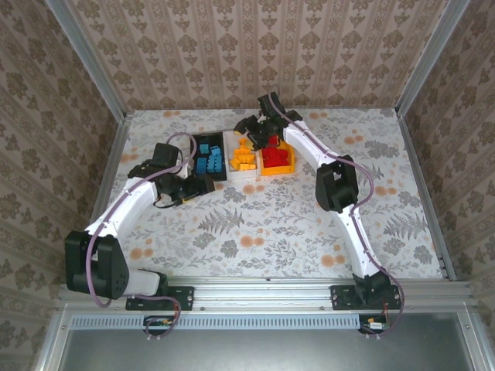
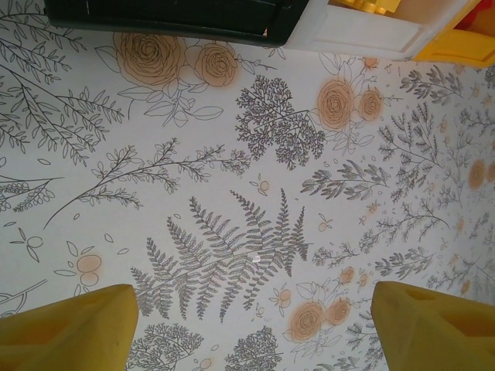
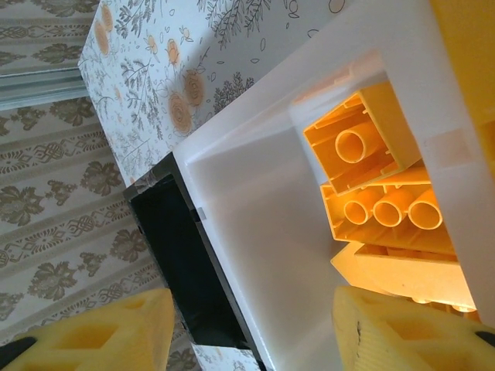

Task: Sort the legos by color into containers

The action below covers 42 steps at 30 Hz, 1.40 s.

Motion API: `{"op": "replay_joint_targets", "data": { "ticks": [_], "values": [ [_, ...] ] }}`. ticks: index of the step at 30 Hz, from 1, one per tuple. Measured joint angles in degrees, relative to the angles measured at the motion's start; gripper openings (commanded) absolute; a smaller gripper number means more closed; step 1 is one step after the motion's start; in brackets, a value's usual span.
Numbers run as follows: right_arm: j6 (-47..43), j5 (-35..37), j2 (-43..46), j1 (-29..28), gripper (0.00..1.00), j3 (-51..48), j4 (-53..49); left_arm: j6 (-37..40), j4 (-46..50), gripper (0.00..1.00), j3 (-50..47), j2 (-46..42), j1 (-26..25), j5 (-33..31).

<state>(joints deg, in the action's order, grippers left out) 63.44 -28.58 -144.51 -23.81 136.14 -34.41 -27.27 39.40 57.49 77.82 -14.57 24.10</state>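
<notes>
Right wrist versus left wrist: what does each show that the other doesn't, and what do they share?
Right wrist, not left: the right gripper, open above the white bin, orange bricks close up with their hollow undersides showing, and the wall. Left wrist, not right: the left gripper, open above bare tablecloth. Both: the black bin, the white bin and tablecloth.
</notes>
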Motion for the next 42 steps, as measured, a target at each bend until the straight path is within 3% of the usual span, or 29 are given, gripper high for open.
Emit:
{"op": "replay_joint_targets", "data": {
  "ticks": [12,18,22,24,26,31,34,42],
  "values": [
    [-3.89,-7.19,1.29,0.31,0.60,0.00,-1.14,0.00,-2.19,0.82,0.02,-0.72,2.12,0.70],
    [-15.67,-8.83,8.24,0.31,0.62,-0.74,-9.11,-0.02,-5.35,0.84,1.42,-2.73,6.16,2.47],
    [-25.66,-7.61,16.13,0.31,0.65,-4.85,-14.78,0.35,-7.08,0.99,3.52,-2.73,6.80,3.69],
    [-29.79,-6.19,20.26,0.31,0.72,-8.13,-16.61,0.44,-7.82,1.00,4.22,-2.73,6.80,4.28],
    [-34.12,-4.20,24.87,0.31,1.00,-12.81,-17.49,0.46,-8.72,1.00,4.57,-2.73,6.80,4.68],
    [-41.94,2.89,35.17,0.31,1.00,-27.39,-14.51,0.48,-9.31,1.00,4.74,-2.97,6.80,4.31],
    [-45.31,7.80,42.53,0.31,1.00,-39.50,-7.82,0.96,-9.14,1.00,5.09,-3.67,6.82,2.71],
    [-57.05,18.95,64.19,0.39,1.00,-71.65,20.92,1.29,-10.56,1.00,5.03,-9.07,6.69,-12.90]
  ]
}}
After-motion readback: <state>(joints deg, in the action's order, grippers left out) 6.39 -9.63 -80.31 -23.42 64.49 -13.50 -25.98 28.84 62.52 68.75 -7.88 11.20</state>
